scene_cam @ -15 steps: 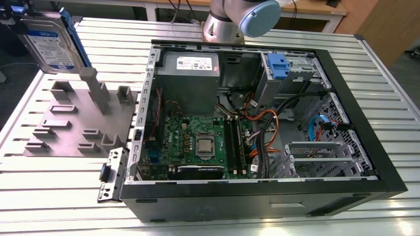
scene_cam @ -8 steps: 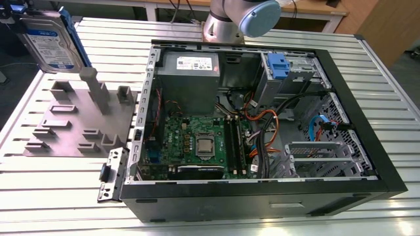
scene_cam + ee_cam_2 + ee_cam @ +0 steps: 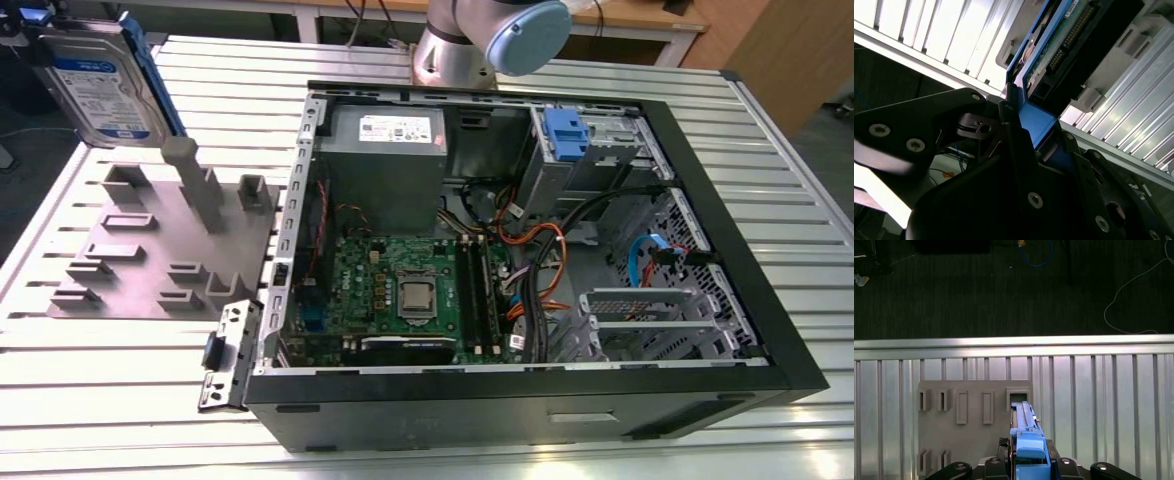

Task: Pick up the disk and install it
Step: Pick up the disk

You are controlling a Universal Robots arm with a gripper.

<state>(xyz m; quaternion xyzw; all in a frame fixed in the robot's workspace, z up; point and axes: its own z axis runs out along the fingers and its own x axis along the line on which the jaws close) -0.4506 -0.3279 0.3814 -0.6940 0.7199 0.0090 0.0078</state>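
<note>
While aloft, disk upright lengthwise.

Soft, even light from above fills the exterior view. The slatted table shines pale with mild glare, and the computer case on it holds gentle shadows. In the second wrist view the table's slats burn out white beside the dark, underlit gripper. In the first wrist view the floor beyond the table's edge lies dim.

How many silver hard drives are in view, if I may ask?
1. The silver hard drive in its blue carrier frame is clamped in the gripper above the grey fixture plate; the drive cage may hide others.
</note>
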